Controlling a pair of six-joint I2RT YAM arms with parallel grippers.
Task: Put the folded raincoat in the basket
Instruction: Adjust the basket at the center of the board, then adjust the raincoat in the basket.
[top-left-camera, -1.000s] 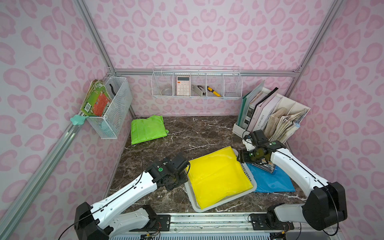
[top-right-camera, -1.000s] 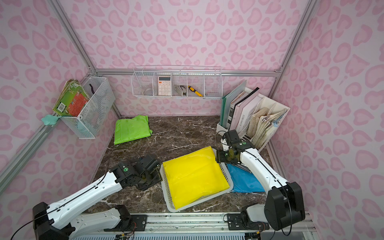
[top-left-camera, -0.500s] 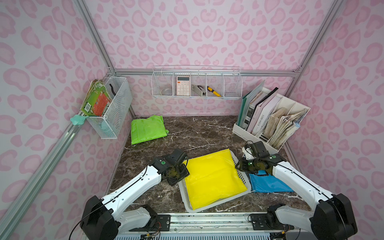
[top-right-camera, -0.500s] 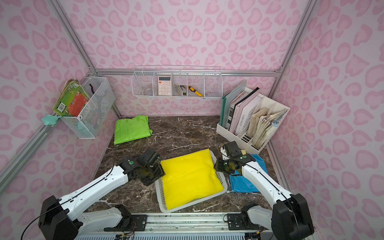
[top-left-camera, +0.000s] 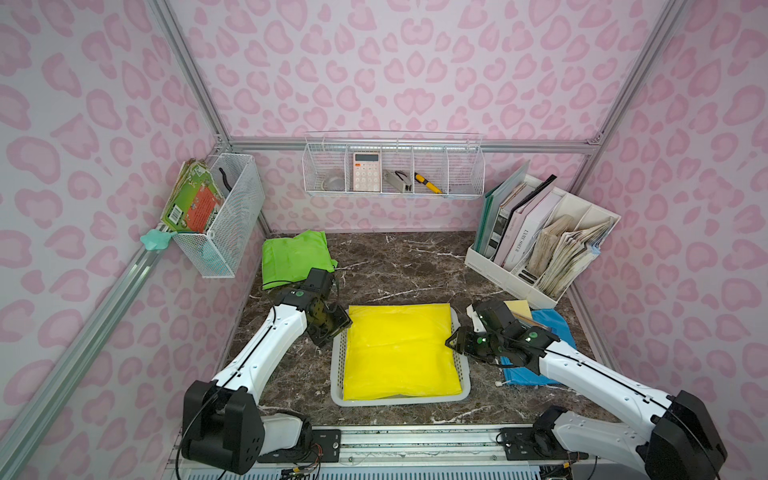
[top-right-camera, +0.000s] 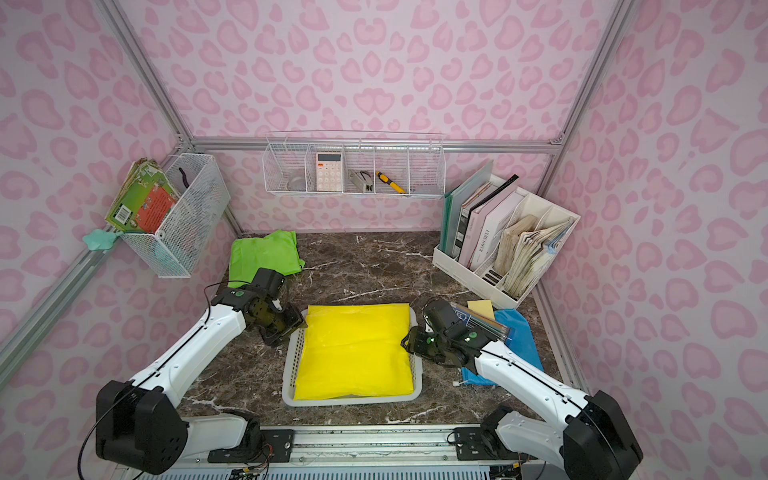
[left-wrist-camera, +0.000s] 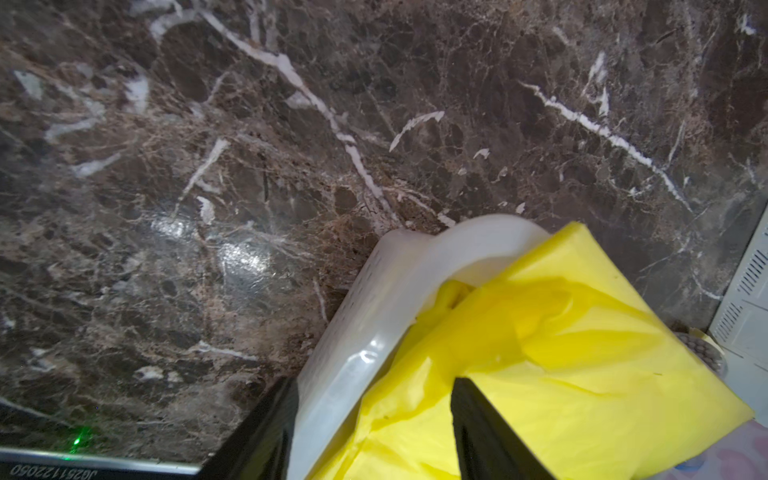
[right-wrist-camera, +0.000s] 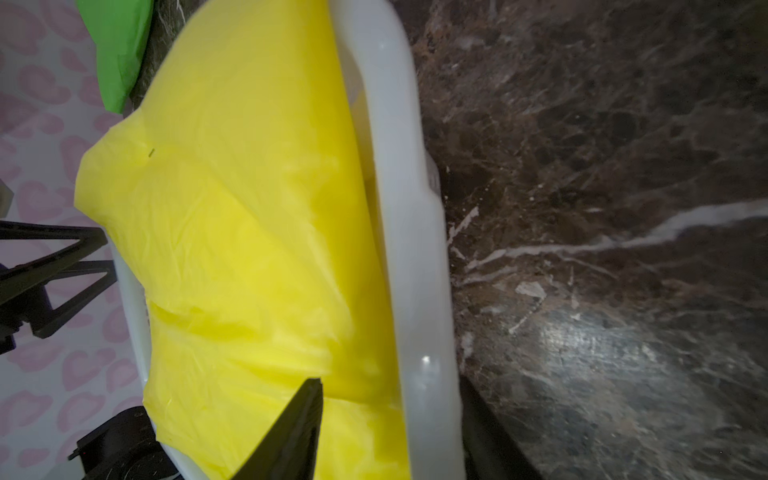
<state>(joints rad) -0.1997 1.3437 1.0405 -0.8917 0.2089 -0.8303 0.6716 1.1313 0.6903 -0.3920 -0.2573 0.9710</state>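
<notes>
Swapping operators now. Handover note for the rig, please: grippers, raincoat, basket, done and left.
Grippers: left gripper open, jaws astride the far-left rim corner of the basket, inner finger on the yellow raincoat. The right gripper is open, astride the right rim, holding nothing.
Raincoat: folded, lying in the basket; its far edge rides over the far rim.
Done: raincoat is in.
Left: probably lift both grippers clear; maybe tuck the far edge.
Other: green bundle and blue bundle lie on the table.
</notes>
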